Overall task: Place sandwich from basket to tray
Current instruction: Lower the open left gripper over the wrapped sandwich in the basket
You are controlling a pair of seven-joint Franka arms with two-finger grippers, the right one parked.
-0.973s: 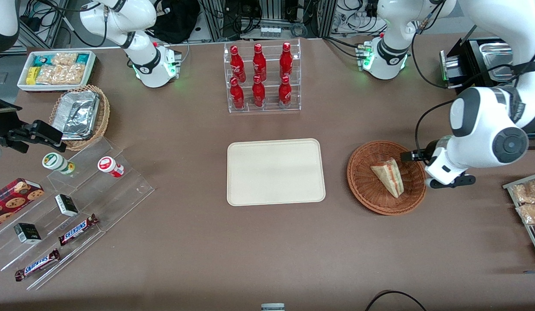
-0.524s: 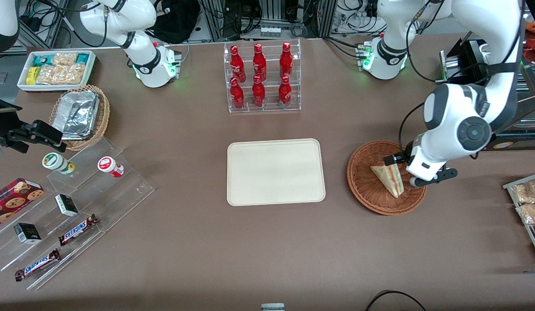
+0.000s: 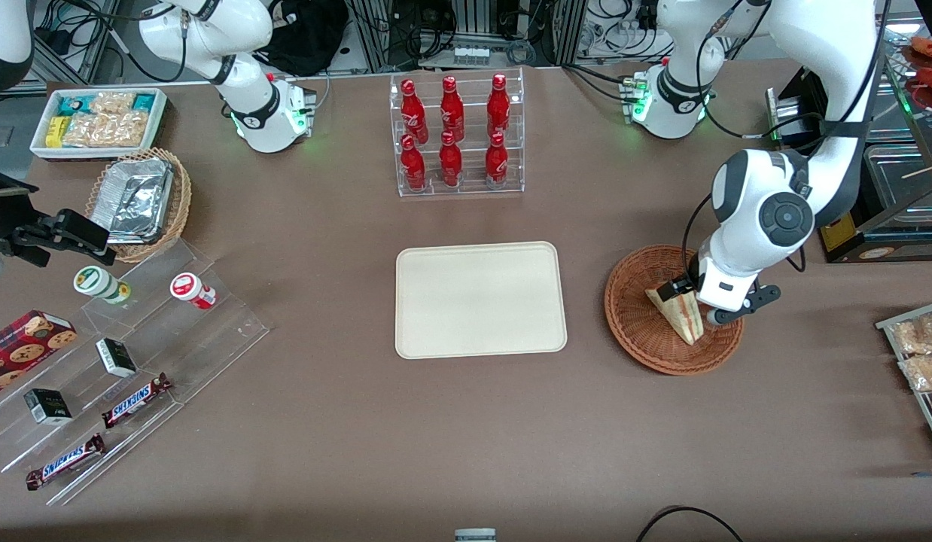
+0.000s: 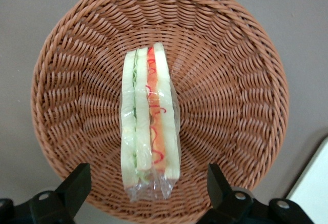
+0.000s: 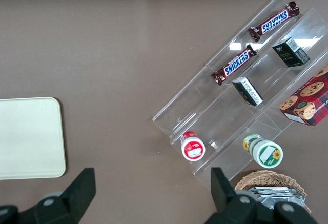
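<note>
End effector [image 4: 146,190] hangs spread above sandwich [image 4: 148,124] in basket [image 4: 246,90], wrist view revealing clear wrap.

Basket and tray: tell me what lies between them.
Front view: only bare brown table between basket and tray. The gripper hangs open over the sandwich.

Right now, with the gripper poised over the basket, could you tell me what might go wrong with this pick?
The gripper, open, hangs above the sandwich, which stands on edge in the basket.

1. The sandwich is in clear film; the fingers may pinch only film and it could slip.
2. A hard squeeze could crush the soft bread layers.
3. The basket looks light; a finger catching the sloping wicker wall could drag or tip it before reaching the tray.
</note>
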